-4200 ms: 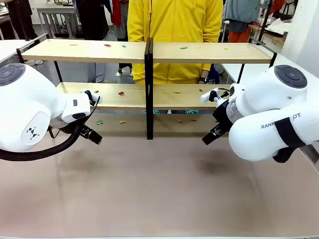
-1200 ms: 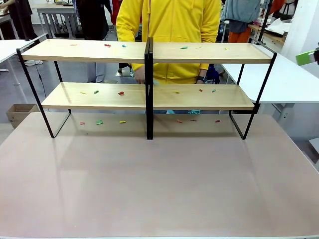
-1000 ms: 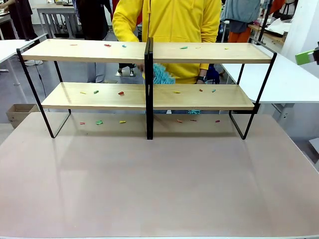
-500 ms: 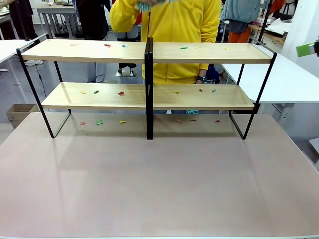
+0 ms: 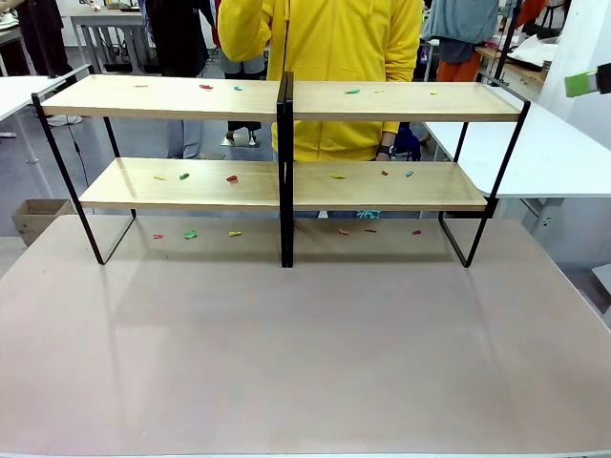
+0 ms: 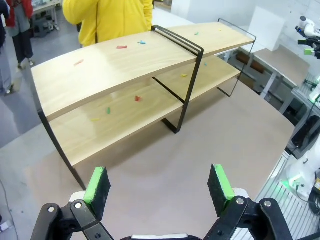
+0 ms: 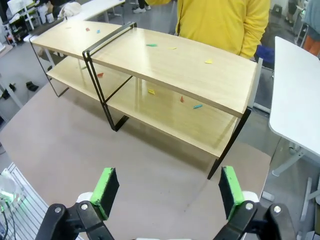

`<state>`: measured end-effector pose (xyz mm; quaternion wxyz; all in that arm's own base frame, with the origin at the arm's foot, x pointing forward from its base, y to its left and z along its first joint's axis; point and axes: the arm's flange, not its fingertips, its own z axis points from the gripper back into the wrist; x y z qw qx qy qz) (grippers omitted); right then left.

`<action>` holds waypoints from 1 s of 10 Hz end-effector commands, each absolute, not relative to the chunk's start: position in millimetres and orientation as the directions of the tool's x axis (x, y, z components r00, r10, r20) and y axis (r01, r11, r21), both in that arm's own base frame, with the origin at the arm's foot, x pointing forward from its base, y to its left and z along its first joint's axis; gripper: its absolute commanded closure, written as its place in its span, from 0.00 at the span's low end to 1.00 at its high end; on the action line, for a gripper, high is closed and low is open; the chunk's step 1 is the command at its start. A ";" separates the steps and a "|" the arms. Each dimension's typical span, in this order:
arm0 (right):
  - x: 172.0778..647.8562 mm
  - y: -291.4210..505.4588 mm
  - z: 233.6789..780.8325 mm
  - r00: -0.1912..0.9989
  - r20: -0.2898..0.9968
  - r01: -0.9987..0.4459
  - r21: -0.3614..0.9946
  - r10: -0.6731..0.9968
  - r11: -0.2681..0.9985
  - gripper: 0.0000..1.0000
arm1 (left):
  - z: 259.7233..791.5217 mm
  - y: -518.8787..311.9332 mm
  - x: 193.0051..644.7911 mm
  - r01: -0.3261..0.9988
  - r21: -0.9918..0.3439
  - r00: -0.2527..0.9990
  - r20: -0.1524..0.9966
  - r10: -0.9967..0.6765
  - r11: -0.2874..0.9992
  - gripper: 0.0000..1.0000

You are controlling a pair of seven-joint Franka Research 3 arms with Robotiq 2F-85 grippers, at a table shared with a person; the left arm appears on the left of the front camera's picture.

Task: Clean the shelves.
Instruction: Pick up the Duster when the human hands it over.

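Scraps [image 5: 232, 178] are lying on both tiers of the shelves [image 5: 124, 191], stretching left to right, while left gripper [image 6: 158, 185] and right gripper [image 7: 169, 190] are holding fingers apart.

A broad, matte pinkish-brown tabletop [image 5: 305, 353] is filling the lower half of the front view, and a soft pale sheen is lying across its left part under even indoor light. A plain white rectangular table [image 5: 549, 157] is standing at the right edge, near it. Another white tabletop [image 5: 14, 91] is peeking in at the upper left. Smooth grey floor [image 5: 143, 143] is showing beyond, with a small brown cardboard box [image 5: 33, 218] sitting on it at the left edge. A grey metal-framed table [image 5: 110, 29] is standing far back at the top left. A white wall panel [image 5: 582, 48] is rising in the upper right corner.
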<state>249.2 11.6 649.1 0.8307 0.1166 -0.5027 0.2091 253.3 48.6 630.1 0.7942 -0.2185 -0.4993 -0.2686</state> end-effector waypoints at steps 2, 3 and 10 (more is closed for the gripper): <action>247.3 10.3 649.6 0.407 0.884 -0.470 -0.012 0.229 0.882 0.00 | 633.0 45.9 252.1 0.666 -0.077 0.335 0.920 -0.205 0.742 0.00; 247.3 10.3 649.6 0.407 0.884 -0.470 -0.012 0.229 0.882 0.00 | 633.0 45.9 252.1 0.666 -0.077 0.335 0.920 -0.205 0.742 0.00; 247.3 10.3 649.6 0.407 0.884 -0.470 -0.012 0.229 0.882 0.00 | 633.0 45.9 252.1 0.666 -0.077 0.335 0.920 -0.205 0.742 0.00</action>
